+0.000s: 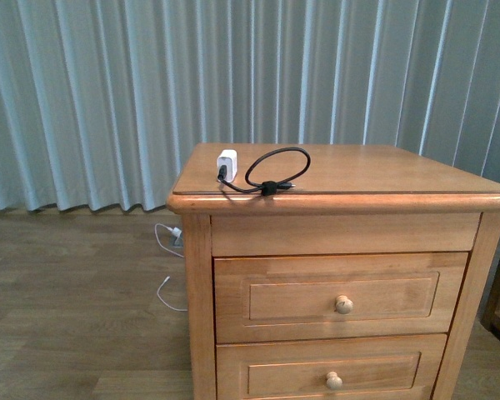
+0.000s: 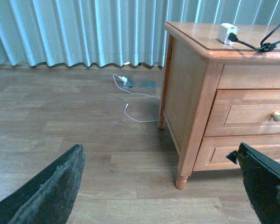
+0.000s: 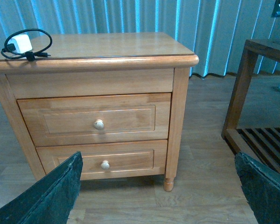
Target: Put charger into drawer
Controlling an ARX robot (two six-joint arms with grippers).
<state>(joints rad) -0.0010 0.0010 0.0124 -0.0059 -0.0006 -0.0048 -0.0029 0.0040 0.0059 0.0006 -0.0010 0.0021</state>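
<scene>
Charger [image 1: 227,164] is lying upper centre; drawer [image 1: 342,296] is sitting shut.
Left gripper [image 2: 159,149] and right gripper [image 3: 158,156] jaws are hanging apart; grip knob [image 1: 343,304] squarely, pull straight.

Charger [image 1: 227,163] on nightstand [image 1: 383,171] top near front edge, drawer [image 1: 233,300] below shut, curtain [image 1: 83,100] behind

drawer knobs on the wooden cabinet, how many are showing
2. One knob sits centred on the upper drawer, the other knob on the lower drawer right below it. Both drawers are shut; nothing looks hidden.
</scene>
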